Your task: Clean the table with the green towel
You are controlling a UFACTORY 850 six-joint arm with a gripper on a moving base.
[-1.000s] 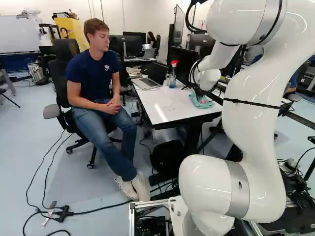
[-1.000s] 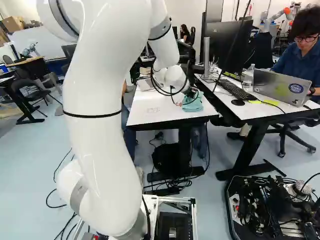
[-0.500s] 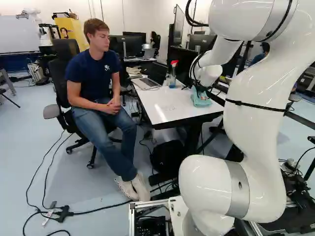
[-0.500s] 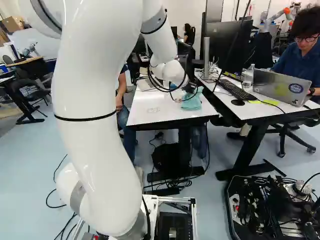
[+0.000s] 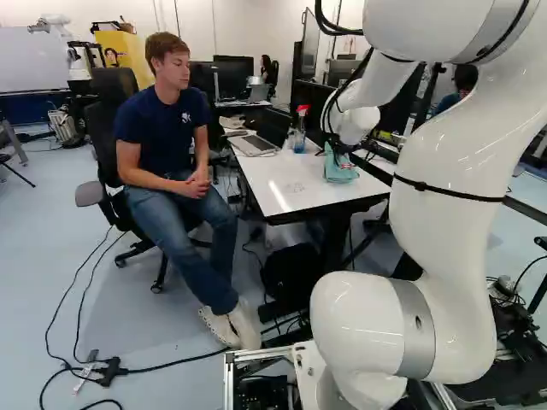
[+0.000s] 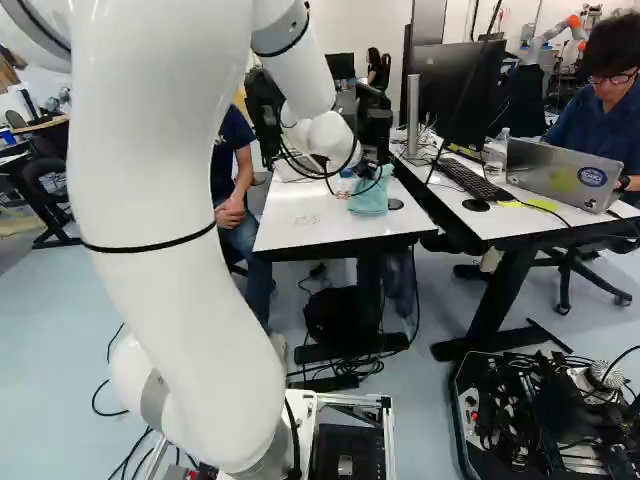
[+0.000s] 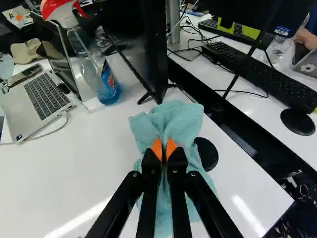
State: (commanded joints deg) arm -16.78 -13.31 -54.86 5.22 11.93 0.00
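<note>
On the white counter (image 7: 64, 163), toward its right side in the left base view, we've got the green towel (image 7: 171, 116) bunched up, and our tool (image 5: 335, 150) has it. Looking along the wrist, the two fingers are nearly together with a fold of cloth pinched between the orange pads (image 7: 156, 149), so yeah, we're calling that grasping the towel. The cloth puffs out ahead of the tips and spreads underneath and to both sides of the fingers. From where we sit it looks like the lower part rests on the surface, though the fingers cover a good chunk of it, so we can't swear to how much is touching. Our arm (image 5: 449, 162) reaches out over the counter to get there. A black round disc (image 7: 208, 153) pokes out right beside the towel, its edge partly covered by the cloth. Just ahead of the towel is the foot of a black monitor (image 7: 143, 49), next to that a spray bottle (image 7: 109, 91) with a red head and blue liquid, then an open laptop (image 7: 47, 96) well apart from the cloth. Across a dark gap, the neighbouring counter (image 7: 230, 101) carries a black keyboard (image 7: 257, 72) and a dark round disc (image 7: 298, 122).
</note>
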